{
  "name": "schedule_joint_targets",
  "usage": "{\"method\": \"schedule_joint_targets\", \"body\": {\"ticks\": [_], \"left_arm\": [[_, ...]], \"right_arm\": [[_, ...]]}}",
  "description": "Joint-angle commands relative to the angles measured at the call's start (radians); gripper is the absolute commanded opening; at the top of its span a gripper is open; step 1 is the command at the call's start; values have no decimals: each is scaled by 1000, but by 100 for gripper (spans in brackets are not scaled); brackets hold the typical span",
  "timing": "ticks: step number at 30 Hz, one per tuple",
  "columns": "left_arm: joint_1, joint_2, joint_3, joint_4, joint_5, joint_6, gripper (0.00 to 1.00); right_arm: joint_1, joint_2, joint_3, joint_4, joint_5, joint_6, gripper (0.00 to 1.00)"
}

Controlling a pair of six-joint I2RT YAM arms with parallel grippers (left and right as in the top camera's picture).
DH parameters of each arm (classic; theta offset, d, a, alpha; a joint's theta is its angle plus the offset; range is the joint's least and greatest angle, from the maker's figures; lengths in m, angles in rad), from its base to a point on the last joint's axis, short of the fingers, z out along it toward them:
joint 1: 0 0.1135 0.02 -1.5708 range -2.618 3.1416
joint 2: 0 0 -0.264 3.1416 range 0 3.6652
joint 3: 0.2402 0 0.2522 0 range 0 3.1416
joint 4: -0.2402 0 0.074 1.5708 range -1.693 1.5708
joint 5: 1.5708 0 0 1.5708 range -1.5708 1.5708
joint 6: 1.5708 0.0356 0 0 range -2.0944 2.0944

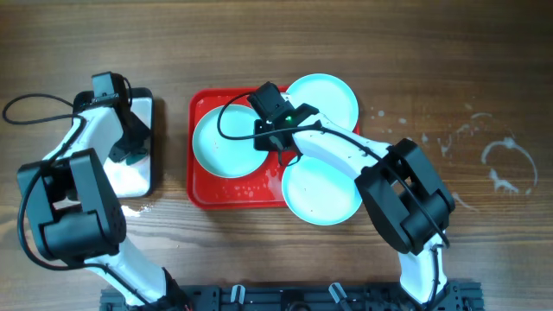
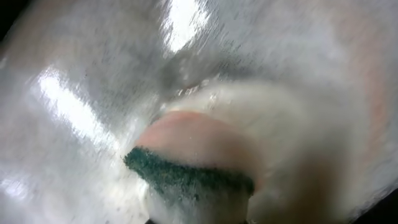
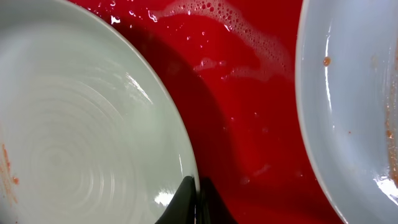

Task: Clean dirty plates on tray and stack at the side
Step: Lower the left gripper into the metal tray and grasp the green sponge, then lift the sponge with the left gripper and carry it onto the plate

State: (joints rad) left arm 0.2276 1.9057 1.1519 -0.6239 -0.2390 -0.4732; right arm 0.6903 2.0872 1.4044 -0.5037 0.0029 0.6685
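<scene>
Three pale-blue plates [image 1: 320,194] stand out against a bright red tray [image 1: 200,186] flecked with white suds [image 3: 217,15], on a brown wood-grain table [image 1: 484,52]. Close up, one plate [image 3: 74,124] shows faint concentric rings, and another plate [image 3: 354,93] carries orange-red specks. A sponge [image 2: 186,177] faced in dark green shows against a silvery, glinting pan [image 2: 74,93].

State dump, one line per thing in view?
left plate: flat on tray, orange smears, rim pinched
upper right plate: overhanging tray rim, not gripped
lower right plate: overhanging tray rim, not gripped
tray: wet, soap foam
pan: looks soapy inside
sponge: in pan, soaked, green side showing
left gripper: fingers shut, down in pan; grip on sponge unclear
right gripper: fingers shut on left plate
</scene>
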Motion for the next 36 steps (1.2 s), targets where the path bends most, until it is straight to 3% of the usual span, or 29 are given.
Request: {"method": "schedule_joint_targets", "body": {"ticks": [1,12,20,25,28,30,31,34,36], "left_arm": [[6,-69,10,-82,10,-3,4],[5,-382,46,-234,40,-2,4],[3,-363,43,-242,75,175,4],[-3,-367,43,-279,100,208,4],[0,-362,43,-246,98,201,4],[0,-363,43,-296,-37,-9,4],[0,-362,43,-305,-43,-32,4],[0,-360,43,-301,-41,-31,4],[0,-360,43,-273,3,54,4]], "right_arm": [[3,33,11,-1,-5,-16,4],[3,33,11,3,-31,-40,4],[3,32,11,5,-33,-40,4],[3,32,11,1,-58,-41,4],[3,32,11,1,-57,-41,4],[3,32,11,-2,-57,-41,4],[3,32,11,-5,-57,-41,4],[3,32,11,-6,-57,-44,4],[3,32,11,-6,-57,-43,4]]}}
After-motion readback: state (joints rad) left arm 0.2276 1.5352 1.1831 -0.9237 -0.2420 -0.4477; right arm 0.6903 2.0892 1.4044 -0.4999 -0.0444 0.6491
